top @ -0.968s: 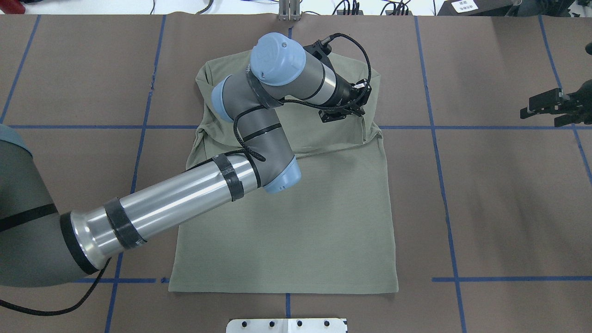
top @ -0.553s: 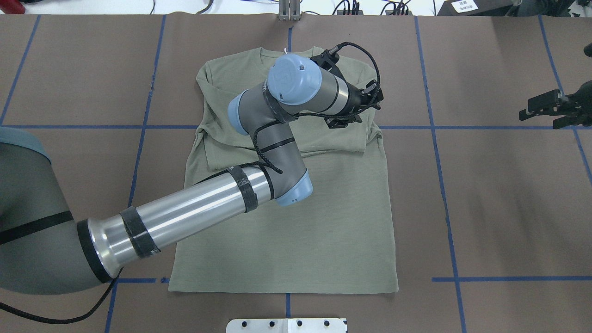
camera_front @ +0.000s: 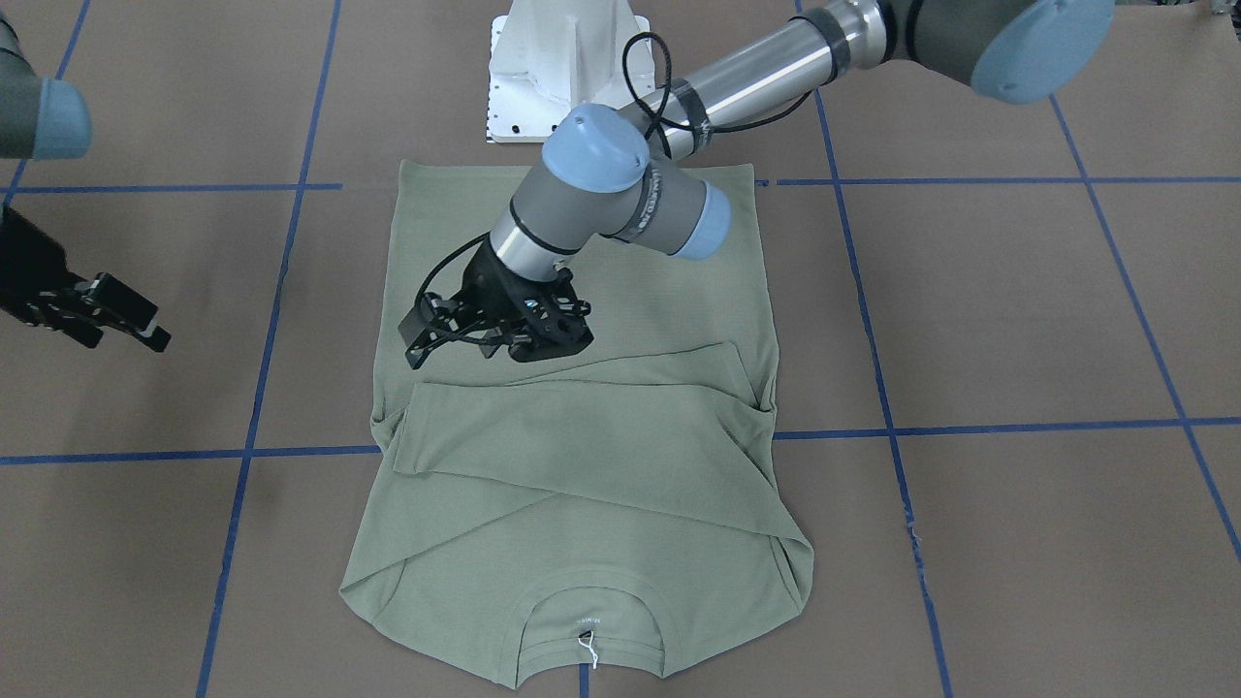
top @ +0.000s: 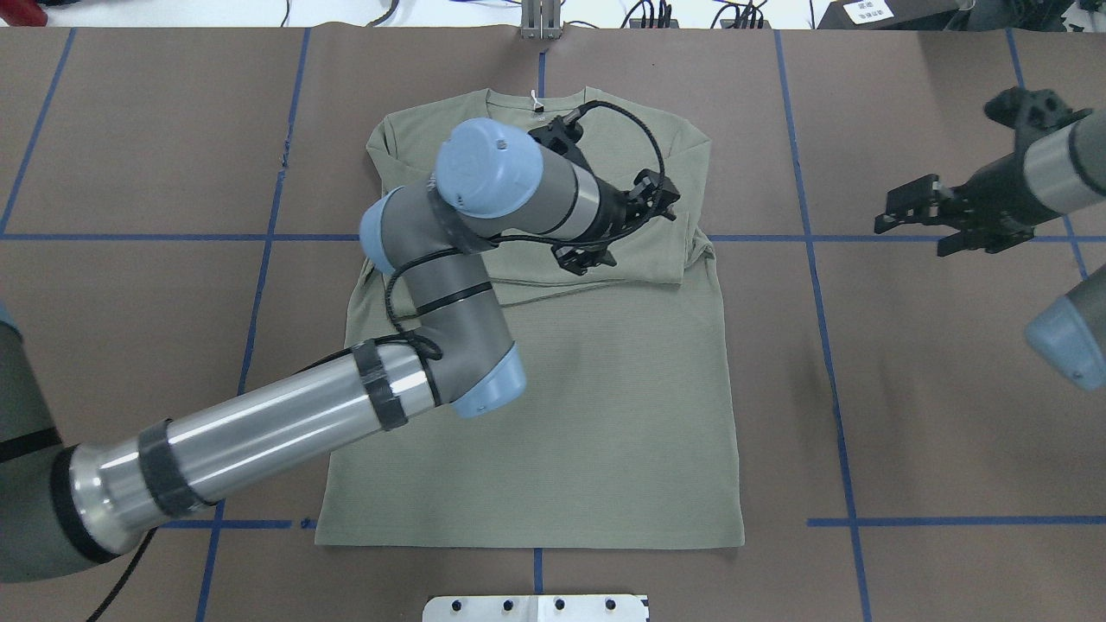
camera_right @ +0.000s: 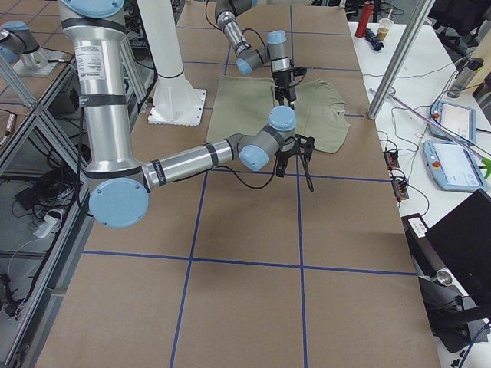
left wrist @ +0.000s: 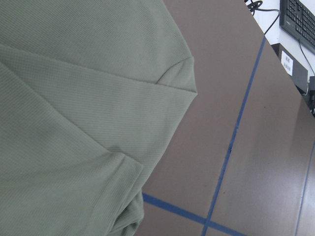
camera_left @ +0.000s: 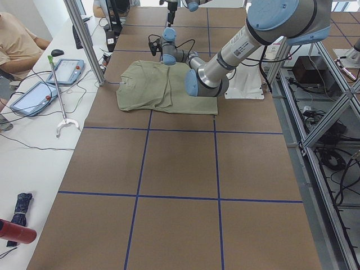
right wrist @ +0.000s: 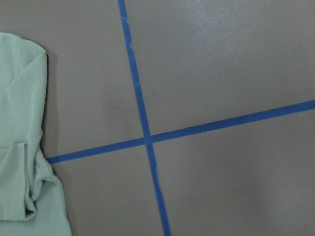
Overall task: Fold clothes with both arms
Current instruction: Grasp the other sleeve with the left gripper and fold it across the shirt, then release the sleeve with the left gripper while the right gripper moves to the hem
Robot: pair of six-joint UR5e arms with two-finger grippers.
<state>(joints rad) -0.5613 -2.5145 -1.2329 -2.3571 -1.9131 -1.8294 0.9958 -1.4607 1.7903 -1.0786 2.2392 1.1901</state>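
The shirt (top: 562, 415) lay flat in the middle of the table (top: 950, 389), hem near and collar (top: 536, 99) far. Its 2 sleeves (camera_front: 582, 427) were folded across the chest.

The left gripper (top: 626, 226) hung over the chest, by the right shoulder and above the near edge of the folded sleeves. Its 2 fingers (camera_front: 419, 341) stood well apart with nothing between them. Neither tip brushed the cloth. The left wrist view showed cloth, the shoulder corner and bare table, with no finger in sight.

The right gripper (top: 914, 226) hung over bare table, well to the right of the shirt and level with its shoulders. Its fingers (top: 907, 200) were also spread, pointed left toward the shirt, and held nothing. Its wrist view showed the shirt's edge at the left and 2 crossing blue tape lines (right wrist: 147, 137).
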